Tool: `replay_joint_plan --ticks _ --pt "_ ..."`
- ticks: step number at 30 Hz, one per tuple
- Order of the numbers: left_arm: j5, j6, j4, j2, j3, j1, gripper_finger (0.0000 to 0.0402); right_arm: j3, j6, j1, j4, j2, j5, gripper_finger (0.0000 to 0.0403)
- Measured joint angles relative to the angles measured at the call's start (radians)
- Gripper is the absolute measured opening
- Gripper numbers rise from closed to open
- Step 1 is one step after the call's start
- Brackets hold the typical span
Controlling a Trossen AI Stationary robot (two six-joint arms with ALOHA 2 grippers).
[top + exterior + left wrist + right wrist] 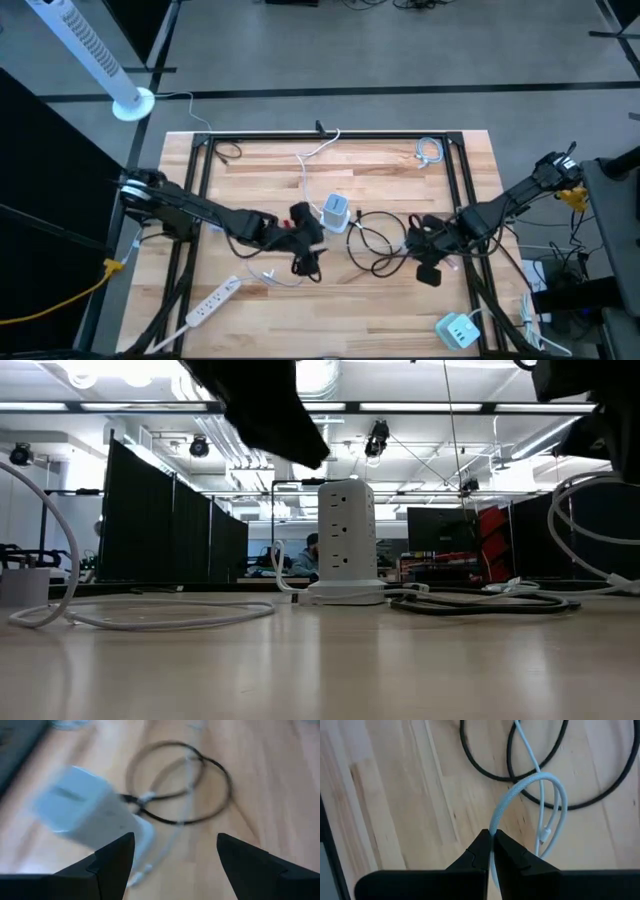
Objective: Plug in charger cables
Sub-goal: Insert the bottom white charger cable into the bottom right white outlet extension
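Wooden tabletop [380,165], mid-area: black cable [372,245] in loose loops, white braided cable [512,795] crossing it; right gripper [492,845] pinches the white cable, fingers pressed together on it; left gripper [175,852] spread wide, holding nothing, beside the white tower charger [335,212]; judgement: regrip nearer the plug, then steady the tower with the left.

The light wooden butcher-block surface [270,160] carried a white upright multi-socket tower [335,212] near its centre. A long white power strip [213,302] lay near the front-left edge, set diagonally. A small pale boxy charger block [456,329] rested at the front-right corner. A black metal frame [330,137] bordered the surface. Beyond the far-left corner, a white tower fan [95,55] stood on the grey floor [400,50].
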Motion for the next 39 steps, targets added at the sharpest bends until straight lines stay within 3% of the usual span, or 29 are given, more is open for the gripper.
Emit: replay_joint_plan --ticks 10,16,20,26,31,35,39 --pt "0.201 0.302 -0.097 0.117 0.0 0.122 0.0271 0.0 0.045 0.027 0.017 0.0 -0.105 0.0002" --pt "0.28 0.314 -0.129 0.155 0.0 0.181 0.0271 0.0 0.104 0.076 0.019 0.0 -0.106 0.0002" --pt "0.351 0.311 -0.114 0.178 0.0 0.189 0.0271 0.0 0.133 0.128 0.018 0.0 -0.191 0.0002" --pt "0.389 0.402 -0.075 0.176 0.0 0.152 0.0271 0.0 0.174 0.219 0.015 0.0 -0.228 0.0002" --pt "0.402 0.497 0.07 0.178 0.0 0.126 0.0271 0.0 0.185 0.225 0.014 0.0 -0.228 0.0002" --pt "0.399 0.466 0.17 0.178 0.0 0.128 0.0271 0.0 0.173 0.226 0.017 0.006 -0.277 0.0002" --pt "0.357 0.44 0.166 0.179 0.0 0.131 0.0271 0.0 0.164 0.23 0.018 0.018 -0.284 0.0002"
